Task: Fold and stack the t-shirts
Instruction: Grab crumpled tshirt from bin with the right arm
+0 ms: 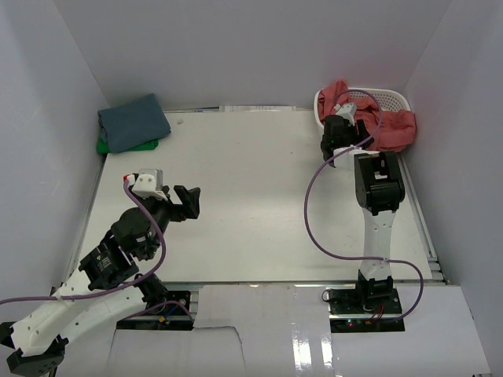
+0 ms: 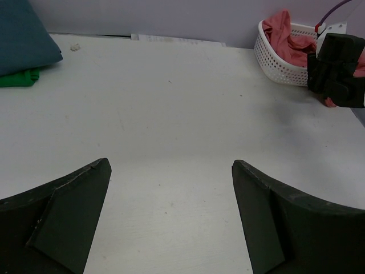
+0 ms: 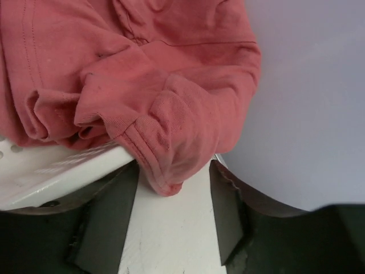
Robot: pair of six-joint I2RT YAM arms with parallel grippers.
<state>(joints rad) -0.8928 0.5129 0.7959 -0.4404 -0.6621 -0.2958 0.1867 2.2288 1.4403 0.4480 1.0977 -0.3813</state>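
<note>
Nothing here can be read as a word, number or brand mark. A pale strip (image 2: pixel 177 39) lies at the far edge of the desk (image 2: pixel 182 114), well beyond the left fingers (image 2: pixel 63 222) and roughly in line with the gap between them. It carries faint grey marks, too small and blurred to make out.

White-and-black jointed arms (image 1: pixel 380 236), looping purple cables (image 1: pixel 306 212), matte black wedge-shaped pincer fingers (image 2: pixel 63 217)
</note>
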